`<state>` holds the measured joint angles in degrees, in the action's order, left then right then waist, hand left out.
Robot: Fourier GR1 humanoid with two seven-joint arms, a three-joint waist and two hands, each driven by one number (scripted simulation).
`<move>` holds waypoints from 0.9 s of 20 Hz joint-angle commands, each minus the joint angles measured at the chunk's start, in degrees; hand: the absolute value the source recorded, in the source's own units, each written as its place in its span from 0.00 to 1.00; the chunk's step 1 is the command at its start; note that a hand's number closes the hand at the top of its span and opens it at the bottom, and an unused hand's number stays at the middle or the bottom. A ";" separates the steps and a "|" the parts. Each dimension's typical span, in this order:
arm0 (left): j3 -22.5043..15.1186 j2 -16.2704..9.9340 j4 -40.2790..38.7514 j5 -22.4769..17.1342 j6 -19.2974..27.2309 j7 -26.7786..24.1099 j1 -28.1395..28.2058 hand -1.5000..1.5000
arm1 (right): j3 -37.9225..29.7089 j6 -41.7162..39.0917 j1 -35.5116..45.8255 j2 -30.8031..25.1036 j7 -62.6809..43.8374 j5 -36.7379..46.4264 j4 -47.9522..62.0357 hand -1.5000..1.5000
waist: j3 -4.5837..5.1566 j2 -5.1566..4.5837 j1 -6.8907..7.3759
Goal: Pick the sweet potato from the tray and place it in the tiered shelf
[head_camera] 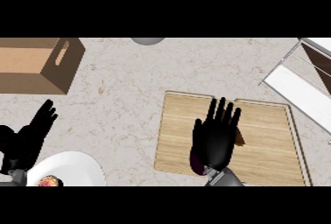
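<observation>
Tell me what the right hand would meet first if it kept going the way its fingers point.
The right hand, open over the wooden tray, points up the picture. Beyond its fingertips lies bare tray, then the tray's far rim, then counter. Its height is unclear, so it may pass above the rim.

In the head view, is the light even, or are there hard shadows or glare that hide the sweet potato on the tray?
Head view: the light is even, with no glare on the counter and no hard shadows; the right hand, not the lighting, covers most of the sweet potato on the wooden tray; the left hand rests open at the left edge.
</observation>
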<state>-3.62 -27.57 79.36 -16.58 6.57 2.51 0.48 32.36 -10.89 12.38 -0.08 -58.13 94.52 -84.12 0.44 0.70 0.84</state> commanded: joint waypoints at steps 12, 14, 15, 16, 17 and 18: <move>2.08 0.14 -0.70 -0.15 -2.14 -0.01 -0.20 0.50 | 0.80 -24.18 7.93 0.04 -10.03 -5.46 2.80 0.00 | -0.42 -0.59 -0.49; 1.09 0.61 1.74 1.52 -1.28 -1.74 3.14 0.50 | -1.36 -22.96 9.00 0.05 -9.18 -4.65 6.39 0.00 | -0.43 -0.61 0.04; 0.66 1.30 0.66 2.16 -0.62 -0.96 0.39 0.50 | 1.22 -23.52 10.21 0.05 -13.24 -6.06 5.93 0.00 | -0.43 -0.69 0.02; 0.99 1.56 1.43 1.46 -0.45 0.55 1.09 0.50 | -2.30 -26.09 11.28 0.05 -9.30 -5.33 4.93 0.00 | -0.43 -0.62 -0.34; 0.93 2.22 0.18 2.41 0.36 -0.33 0.82 0.50 | -3.24 -26.85 10.63 0.05 -8.48 -4.60 3.46 0.00 | -0.41 -0.61 -0.70; 1.24 1.60 3.63 1.57 0.28 2.04 1.40 0.50 | -5.15 -24.81 10.33 -0.33 -5.98 -2.97 5.50 0.00 | -0.45 -0.59 -0.53</move>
<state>-2.56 -26.32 80.33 -15.12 6.12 2.71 1.07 29.85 -31.06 22.24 -0.56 -58.60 89.93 -80.56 0.10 0.29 0.62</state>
